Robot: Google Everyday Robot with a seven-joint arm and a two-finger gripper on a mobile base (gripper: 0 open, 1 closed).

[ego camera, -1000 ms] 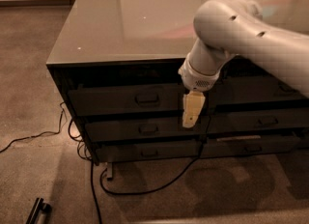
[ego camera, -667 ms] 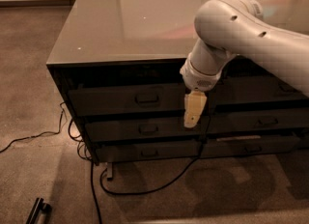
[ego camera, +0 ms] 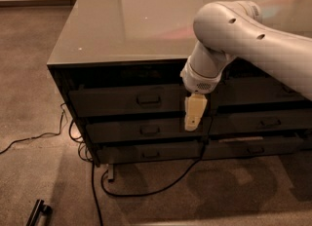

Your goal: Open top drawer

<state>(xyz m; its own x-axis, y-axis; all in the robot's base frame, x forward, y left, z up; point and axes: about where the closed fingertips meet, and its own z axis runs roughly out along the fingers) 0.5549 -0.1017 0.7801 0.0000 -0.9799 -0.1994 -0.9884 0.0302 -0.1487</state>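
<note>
Under the table's (ego camera: 122,25) near edge, the top drawer (ego camera: 112,102) sits in the left column, its inside hidden. The gripper (ego camera: 193,118) hangs just right of its handle (ego camera: 148,100); whether spread or closed cannot be told. A cable (ego camera: 146,191) crosses the carpet (ego camera: 234,191) in front.

Floor (ego camera: 29,74): brown carpet, carrying the drawer cabinet (ego camera: 122,35).
Cables (ego camera: 141,194): black, trailing on the carpet beneath the cabinet.
Dark bar (ego camera: 38,213): lying lower left.
Gripper (ego camera: 194,118): hanging before the cabinet front.

White arm bent downward, end effector (ego camera: 194,118) hanging vertically, pointing down
</note>
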